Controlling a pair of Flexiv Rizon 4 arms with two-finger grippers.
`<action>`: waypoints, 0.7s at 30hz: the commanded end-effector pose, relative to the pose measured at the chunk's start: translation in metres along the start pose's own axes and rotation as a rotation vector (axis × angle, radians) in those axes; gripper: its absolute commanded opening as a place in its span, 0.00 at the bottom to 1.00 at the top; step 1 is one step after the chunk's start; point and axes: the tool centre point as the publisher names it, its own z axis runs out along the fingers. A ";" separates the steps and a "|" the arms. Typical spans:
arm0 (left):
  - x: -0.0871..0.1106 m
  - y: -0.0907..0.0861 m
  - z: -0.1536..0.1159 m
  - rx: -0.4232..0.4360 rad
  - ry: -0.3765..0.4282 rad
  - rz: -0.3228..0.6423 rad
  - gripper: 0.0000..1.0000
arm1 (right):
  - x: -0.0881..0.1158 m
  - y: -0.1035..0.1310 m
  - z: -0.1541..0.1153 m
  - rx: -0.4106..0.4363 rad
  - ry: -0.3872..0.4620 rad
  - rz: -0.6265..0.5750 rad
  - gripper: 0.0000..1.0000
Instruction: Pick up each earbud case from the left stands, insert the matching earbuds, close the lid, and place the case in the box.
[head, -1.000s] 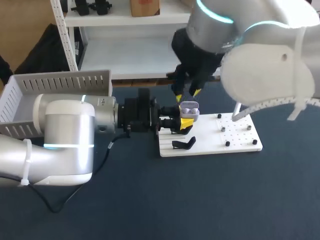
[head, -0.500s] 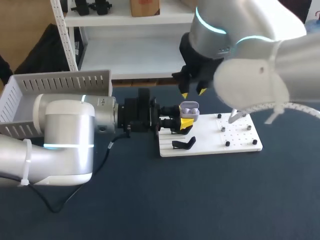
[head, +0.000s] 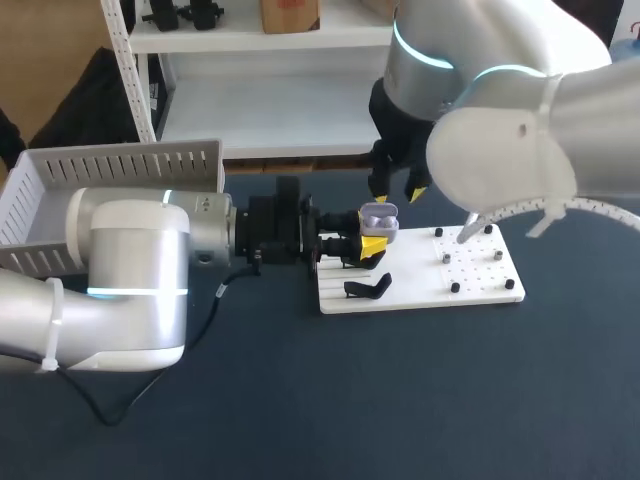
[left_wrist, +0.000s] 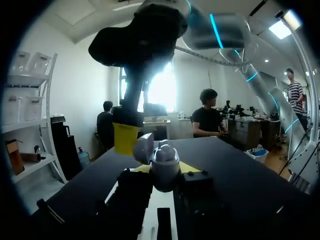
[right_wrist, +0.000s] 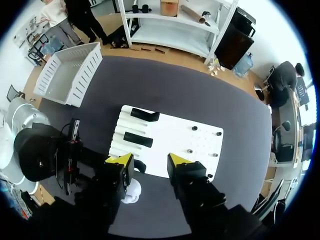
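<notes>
Dark blue cloth-covered worktop (head: 300, 400), carrying a white stand board (head: 420, 295) as landmark; the left arm (head: 130, 280) lies level toward the board's left end; the right arm (head: 500, 100) comes down over the board's far edge. White slatted box (head: 120, 170), well to the left of the board, its visible part showing no case; much of its inside is hidden by the left arm. On the board, a black stand (head: 368, 289) at the left end stands empty and small pegs (head: 455, 287) dot the right half; whether any earbuds wait there is too small to tell. Right end effector (head: 397, 192), fingers apart and empty, hangs above the board's far-left corner; left end effector (head: 372, 240), clamped on the earbud case (head: 379, 222) from both sides, holds it upright just over the board's left end. The case's lid (left_wrist: 144, 148) stands open; the earbuds (head: 378, 210) appear seated inside. Judged progress: this case is lifted from its stand and seemingly filled; closing the lid and carrying the case leftward from the board to the box remain.
</notes>
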 end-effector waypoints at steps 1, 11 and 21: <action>0.000 0.000 0.000 -0.004 -0.003 0.001 0.00 | 0.020 0.002 -0.007 -0.014 -0.038 0.004 0.43; 0.000 0.000 0.000 -0.004 -0.003 0.001 0.00 | 0.014 0.000 -0.029 -0.035 -0.107 0.035 0.46; 0.000 0.000 0.000 -0.004 -0.003 0.001 0.00 | 0.046 -0.031 -0.041 -0.117 -0.227 0.234 0.45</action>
